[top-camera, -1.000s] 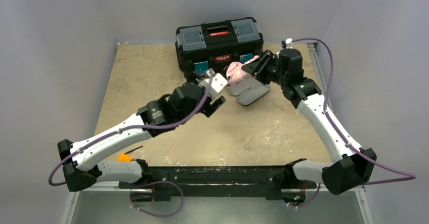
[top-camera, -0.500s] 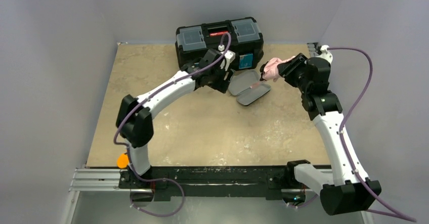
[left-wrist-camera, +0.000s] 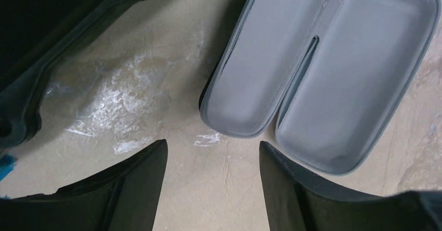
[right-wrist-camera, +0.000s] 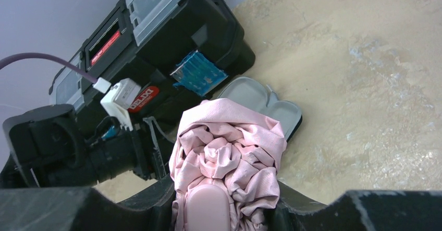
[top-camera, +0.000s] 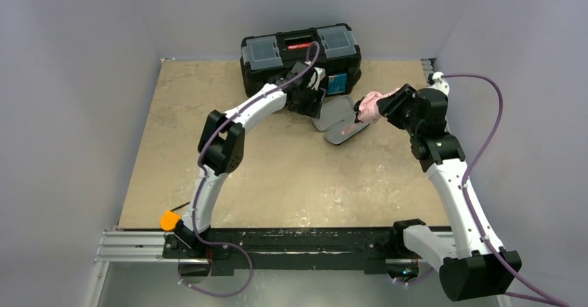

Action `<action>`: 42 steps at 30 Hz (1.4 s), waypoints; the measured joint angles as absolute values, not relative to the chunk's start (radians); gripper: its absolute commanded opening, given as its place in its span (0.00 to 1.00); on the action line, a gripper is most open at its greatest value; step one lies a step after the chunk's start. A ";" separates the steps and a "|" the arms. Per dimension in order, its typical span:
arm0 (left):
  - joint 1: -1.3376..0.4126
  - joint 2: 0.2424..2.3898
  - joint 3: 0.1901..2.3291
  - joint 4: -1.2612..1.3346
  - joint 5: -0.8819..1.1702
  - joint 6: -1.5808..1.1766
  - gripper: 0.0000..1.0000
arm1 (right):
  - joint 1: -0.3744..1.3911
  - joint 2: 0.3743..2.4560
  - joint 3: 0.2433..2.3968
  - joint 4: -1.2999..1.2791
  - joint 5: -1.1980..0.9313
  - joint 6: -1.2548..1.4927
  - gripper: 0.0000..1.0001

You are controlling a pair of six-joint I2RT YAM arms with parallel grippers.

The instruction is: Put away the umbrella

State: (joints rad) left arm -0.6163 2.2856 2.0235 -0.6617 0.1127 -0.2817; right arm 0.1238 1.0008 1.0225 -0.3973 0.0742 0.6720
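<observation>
My right gripper is shut on the folded pale pink umbrella and holds it above the table, just right of the open grey case. In the right wrist view the bunched pink fabric fills the space between the fingers, with the grey case behind it. My left gripper is open and empty, low over the table by the case's left end; the left wrist view shows both empty case halves just beyond the fingertips.
A black toolbox with a red handle stands at the back of the tan table, right behind the case. The left arm arches from the near edge up to the toolbox. Grey walls close in on all sides.
The left arm has reached farther back toward the toolbox and case. The right gripper carried the umbrella right, off the case, then shifted slightly down and left.
</observation>
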 measured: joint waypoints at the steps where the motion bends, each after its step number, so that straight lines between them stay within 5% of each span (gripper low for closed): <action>1: -0.614 2.302 2.043 -0.672 0.119 -0.297 0.60 | 0.124 1.001 1.023 -0.395 0.068 0.672 0.00; 16: -0.616 2.410 2.207 -0.744 0.159 -0.395 0.38 | 0.124 1.001 1.023 -0.396 0.036 0.671 0.00; 21: -0.626 2.460 2.275 -0.776 0.164 -0.410 0.18 | 0.124 1.000 1.023 -0.397 0.035 0.670 0.00; 23: -0.629 2.474 2.294 -0.786 0.162 -0.412 0.20 | 0.124 1.000 1.023 -0.397 0.035 0.670 0.00; 26: -0.631 2.479 2.298 -0.809 0.152 -0.416 0.38 | 0.124 0.997 1.023 -0.397 0.034 0.670 0.00; 31: -0.634 2.483 2.299 -0.846 0.133 -0.444 0.38 | 0.124 0.980 1.023 -0.398 0.034 0.670 0.00; 39: -0.636 2.513 2.341 -0.927 0.099 -0.537 0.22 | 0.124 0.958 1.023 -0.404 0.033 0.672 0.00; 42: -0.640 2.521 2.359 -0.952 0.075 -0.562 0.02 | 0.124 0.949 1.021 -0.405 0.033 0.673 0.00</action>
